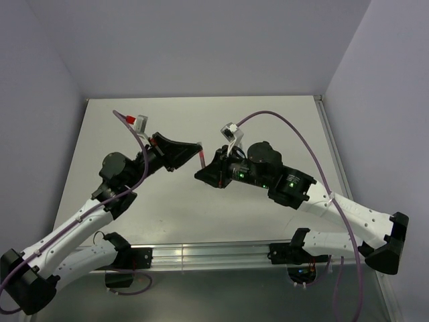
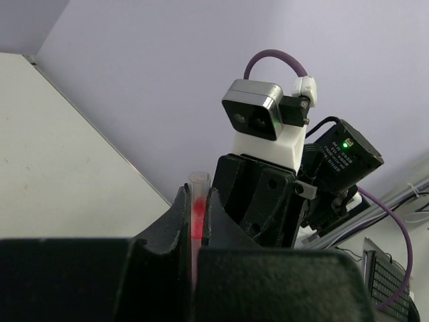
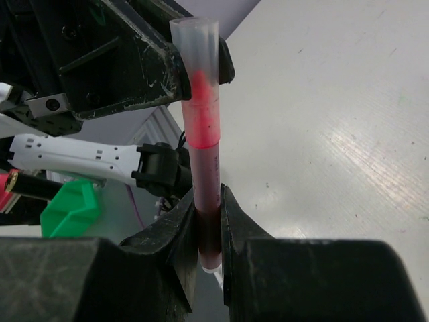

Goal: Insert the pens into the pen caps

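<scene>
The red pen [image 3: 206, 171] is gripped by the closed right jaws. Its long axis points upward into the translucent pen cap [image 3: 194, 40], which is pinched in the closed left jaws and seems partly seated.

Above the middle of the white table [image 1: 281, 134] the left gripper [image 2: 196, 204] and right gripper [image 3: 208, 218] meet tip to tip. They are clamped on one pen cap [image 3: 196, 60] and red pen [image 3: 206, 168], with no passage between them. Purple cables [image 1: 295, 127] loop up behind each wrist. Bare tabletop lies open on the far side, at the left and right edges, and near the metal rail [image 1: 201, 251]. Grey walls [image 1: 201, 47] close the left, far and right sides.
</scene>
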### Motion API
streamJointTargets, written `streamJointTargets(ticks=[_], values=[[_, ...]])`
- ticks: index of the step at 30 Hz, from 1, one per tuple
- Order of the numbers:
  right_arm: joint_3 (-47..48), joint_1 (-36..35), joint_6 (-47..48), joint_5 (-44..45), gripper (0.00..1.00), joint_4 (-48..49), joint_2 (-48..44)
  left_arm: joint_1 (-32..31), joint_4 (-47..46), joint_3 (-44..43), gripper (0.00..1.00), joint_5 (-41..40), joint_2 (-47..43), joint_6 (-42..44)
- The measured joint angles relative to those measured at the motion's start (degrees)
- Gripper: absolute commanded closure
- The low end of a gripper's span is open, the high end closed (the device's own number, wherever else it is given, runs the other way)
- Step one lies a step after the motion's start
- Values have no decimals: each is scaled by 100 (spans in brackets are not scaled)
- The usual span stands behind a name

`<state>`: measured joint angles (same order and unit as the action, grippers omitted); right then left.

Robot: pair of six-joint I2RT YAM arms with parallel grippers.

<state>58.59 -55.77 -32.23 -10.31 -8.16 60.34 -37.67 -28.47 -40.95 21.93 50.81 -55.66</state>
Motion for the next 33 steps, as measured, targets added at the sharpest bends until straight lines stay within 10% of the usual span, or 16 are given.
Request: streamJointTargets(ticks=[33], values=[[671,999,184,-1718,100,-1263,181,-1534,-31,28,100,-2341,63,1128]])
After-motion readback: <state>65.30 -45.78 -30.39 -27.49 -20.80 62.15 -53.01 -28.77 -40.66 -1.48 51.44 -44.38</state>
